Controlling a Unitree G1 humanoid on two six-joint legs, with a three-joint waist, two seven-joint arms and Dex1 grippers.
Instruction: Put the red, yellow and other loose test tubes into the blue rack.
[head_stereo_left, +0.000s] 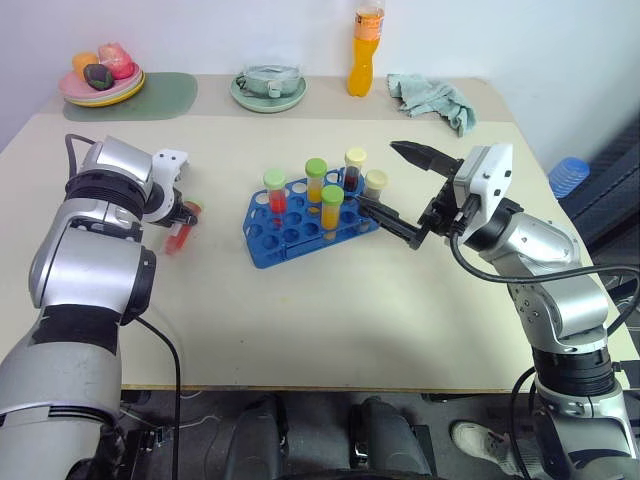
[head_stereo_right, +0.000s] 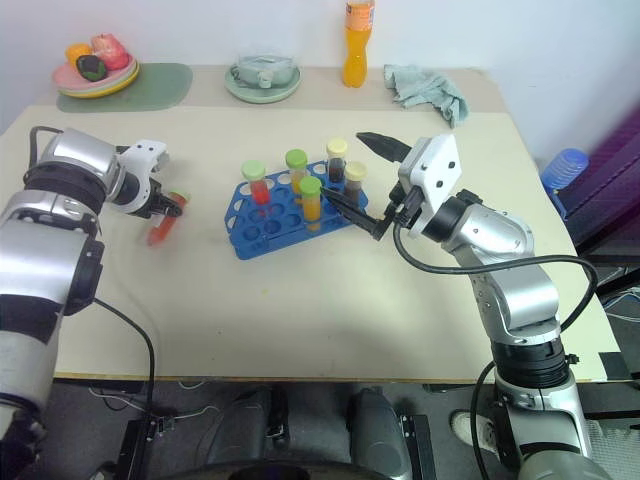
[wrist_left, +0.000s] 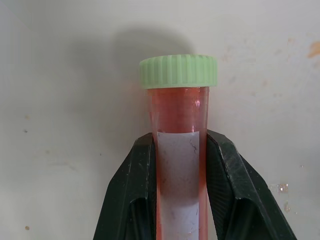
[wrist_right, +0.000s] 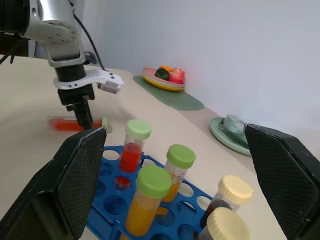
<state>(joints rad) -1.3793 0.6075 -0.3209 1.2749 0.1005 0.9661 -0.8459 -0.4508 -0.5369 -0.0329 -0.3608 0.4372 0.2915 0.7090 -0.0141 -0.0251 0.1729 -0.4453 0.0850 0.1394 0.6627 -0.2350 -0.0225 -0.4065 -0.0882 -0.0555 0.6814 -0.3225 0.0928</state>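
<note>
Grasp step: your left gripper (wrist_left: 182, 165) clamped on red test tube (head_stereo_left: 180, 236) lying on desk (head_stereo_left: 330, 310); right gripper (head_stereo_left: 400, 190) wide, empty beside blue rack (head_stereo_left: 268, 243); next, lift, upright, seat in free hole

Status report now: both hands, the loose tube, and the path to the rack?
Left hand shut on red-filled green-capped tube, lying on table. Right hand open, beside blue plastic rack. Nothing between tube and rack.
</note>
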